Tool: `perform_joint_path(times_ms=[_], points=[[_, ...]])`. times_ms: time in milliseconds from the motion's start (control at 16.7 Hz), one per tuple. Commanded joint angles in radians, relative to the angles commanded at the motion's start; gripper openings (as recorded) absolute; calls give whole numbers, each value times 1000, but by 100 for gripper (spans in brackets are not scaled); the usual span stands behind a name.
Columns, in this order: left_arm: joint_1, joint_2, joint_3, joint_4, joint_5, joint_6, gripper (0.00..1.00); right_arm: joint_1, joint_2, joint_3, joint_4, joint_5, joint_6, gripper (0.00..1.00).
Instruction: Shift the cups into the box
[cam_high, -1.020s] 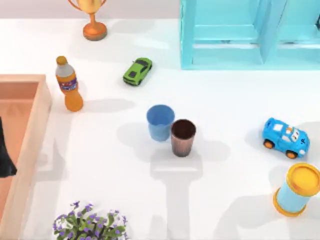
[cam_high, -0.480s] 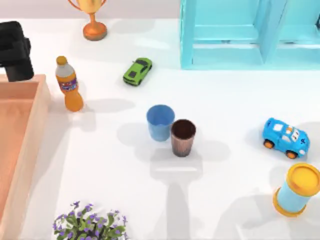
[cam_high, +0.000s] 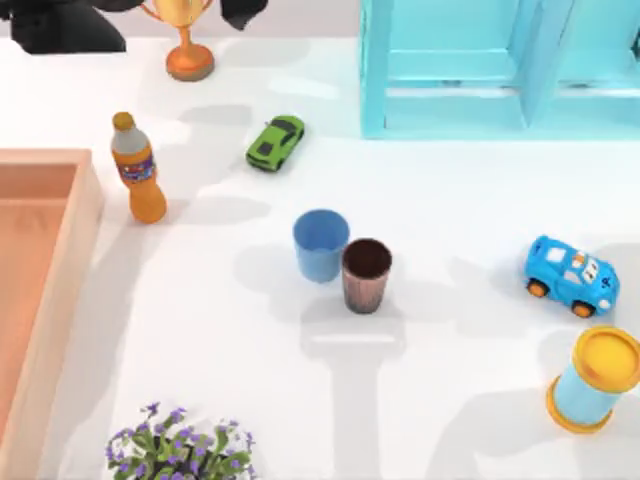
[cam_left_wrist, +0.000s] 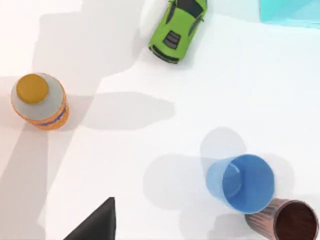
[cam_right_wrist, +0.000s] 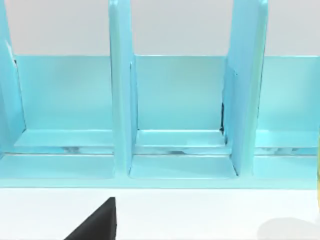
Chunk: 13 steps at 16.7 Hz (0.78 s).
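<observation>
Left gripper (cam_high: 65, 25), finger state indeterminate, sits at 11 o'clock; approach step: descend onto green car, then carry to box (cam_high: 60, 260).

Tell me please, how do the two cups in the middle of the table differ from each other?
The blue cup is light blue with smooth sides; the brown cup is dark reddish-brown with ribbed sides. The blue cup stands closer to the green car, the brown cup closer to the blue car. Both are upright, tapered, handleless, similar in size, and outside the box.
</observation>
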Motion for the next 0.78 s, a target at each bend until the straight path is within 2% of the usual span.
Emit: perform_joint_path(times_ms=[420,600,780], points=[[-166,621,672,-407,8,-139,100,0,0,0,0,0,0,100],[-216,800,867,-526,11,-177,100,0,0,0,0,0,0,100],[-246,905,979,-596,13,-200,100,0,0,0,0,0,0,100]])
